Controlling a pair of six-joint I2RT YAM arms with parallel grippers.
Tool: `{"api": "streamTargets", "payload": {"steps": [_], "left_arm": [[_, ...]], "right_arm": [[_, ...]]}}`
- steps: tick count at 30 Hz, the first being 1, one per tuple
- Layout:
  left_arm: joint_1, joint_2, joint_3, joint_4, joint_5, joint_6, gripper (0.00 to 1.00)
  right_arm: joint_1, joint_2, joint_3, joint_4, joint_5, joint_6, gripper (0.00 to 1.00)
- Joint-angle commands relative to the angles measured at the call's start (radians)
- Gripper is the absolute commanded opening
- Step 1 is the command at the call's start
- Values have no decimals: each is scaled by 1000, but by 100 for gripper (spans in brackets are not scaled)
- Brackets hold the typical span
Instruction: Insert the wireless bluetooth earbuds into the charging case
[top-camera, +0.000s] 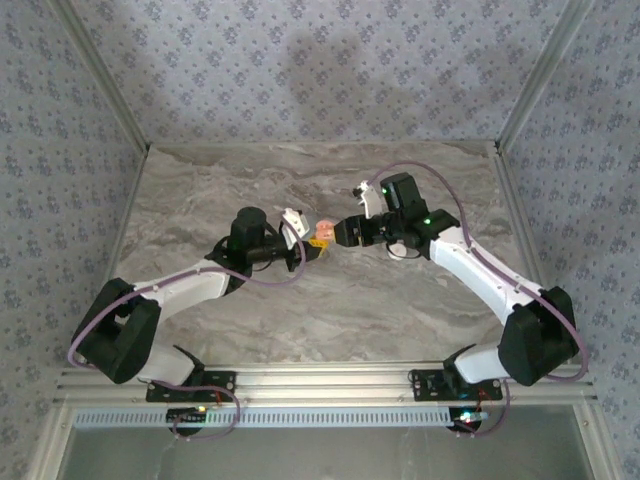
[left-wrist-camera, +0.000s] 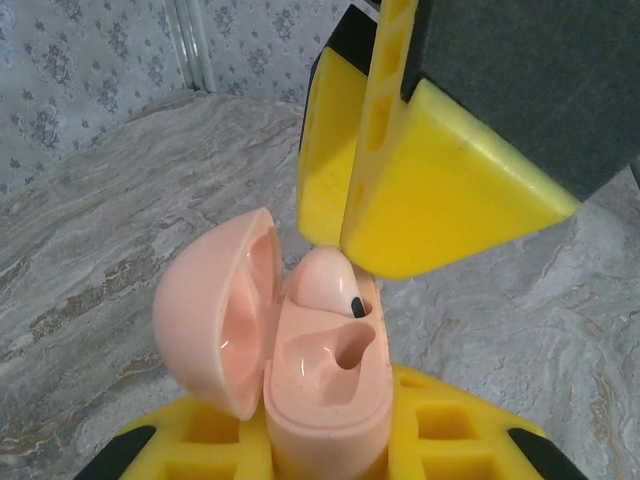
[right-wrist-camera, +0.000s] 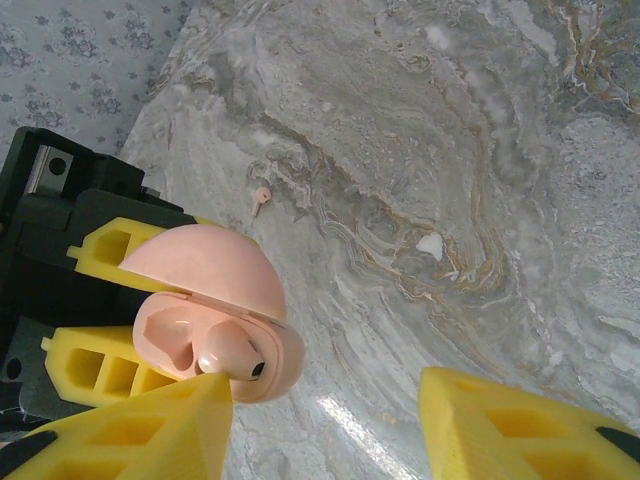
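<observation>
Left jaws gripping one case (left-wrist-camera: 325, 420), one seated earbud (left-wrist-camera: 322, 280), one loose earbud (right-wrist-camera: 260, 200), right jaws parted empty

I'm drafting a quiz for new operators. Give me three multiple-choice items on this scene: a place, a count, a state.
1. Where is the loose earbud? A. on the table B. on the floor C. on an arm
2. How many earbuds sit in the charging case? A. none B. one C. two
3. The lid is: A. shut B. open C. missing

1 A: it lies on the marble beyond the case.
2 B: a seated earbud fills one slot, and the other is empty.
3 B: it is swung back from the base.
</observation>
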Motion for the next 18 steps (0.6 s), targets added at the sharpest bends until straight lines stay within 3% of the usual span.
{"api": "streamTargets", "payload": {"steps": [1,10,18], "left_arm": [[-2,-31,-2,39,6,4,3],[46,-73,-52,33,-148,-147,2],[240,-142,-76,-102,-174,-325,1]], "right_arm": [[6,9,30,-31,15,8,53],[52,-19,82,-1,88,21,53],[166,54,156,74,195,15,53]]}}
